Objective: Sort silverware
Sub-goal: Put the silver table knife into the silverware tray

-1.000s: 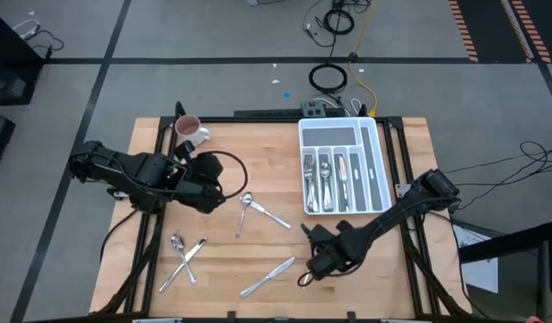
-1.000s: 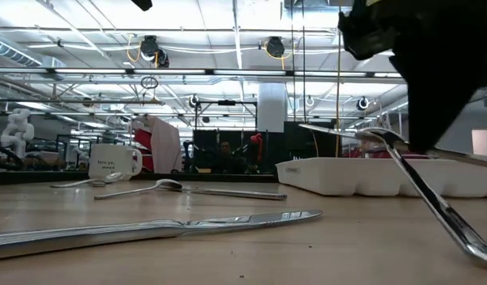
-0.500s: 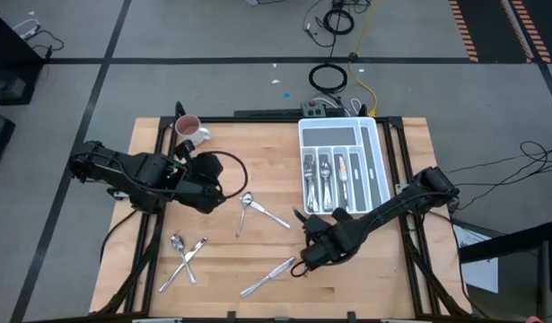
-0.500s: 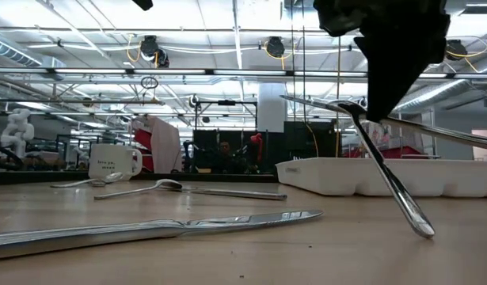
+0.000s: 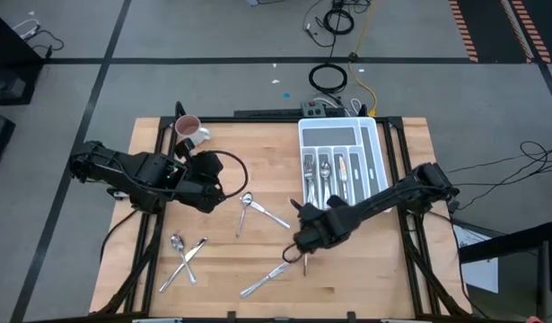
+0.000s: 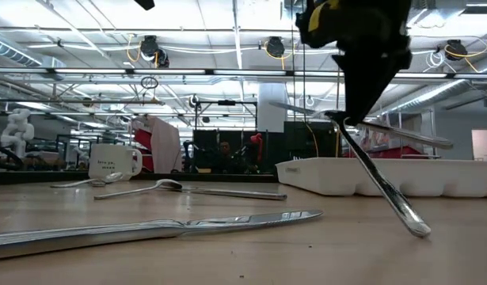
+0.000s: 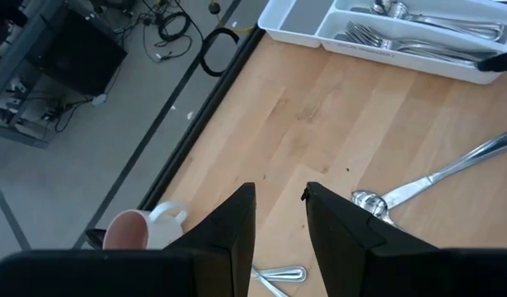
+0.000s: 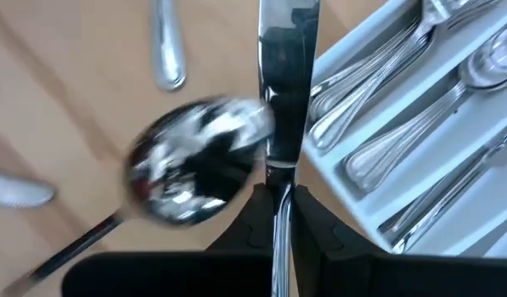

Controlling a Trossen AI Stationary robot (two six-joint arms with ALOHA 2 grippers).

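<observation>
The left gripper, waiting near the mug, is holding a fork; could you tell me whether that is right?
Not quite: the left gripper does wait near the mug, but it holds no fork. The left wrist view shows its jaws apart with nothing held between them.

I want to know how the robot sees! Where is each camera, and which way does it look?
High view: above the table, looking straight down; both arms, left gripper, right gripper, white tray.
Low view: at tabletop height, looking level across a knife into the room; right arm overhead.
Left wrist view: on the left arm, looking past its open fingers toward a mug.
Right wrist view: on the right arm, fingers shut on a knife.
Shared: the tray of silverware shows in all four.
</observation>
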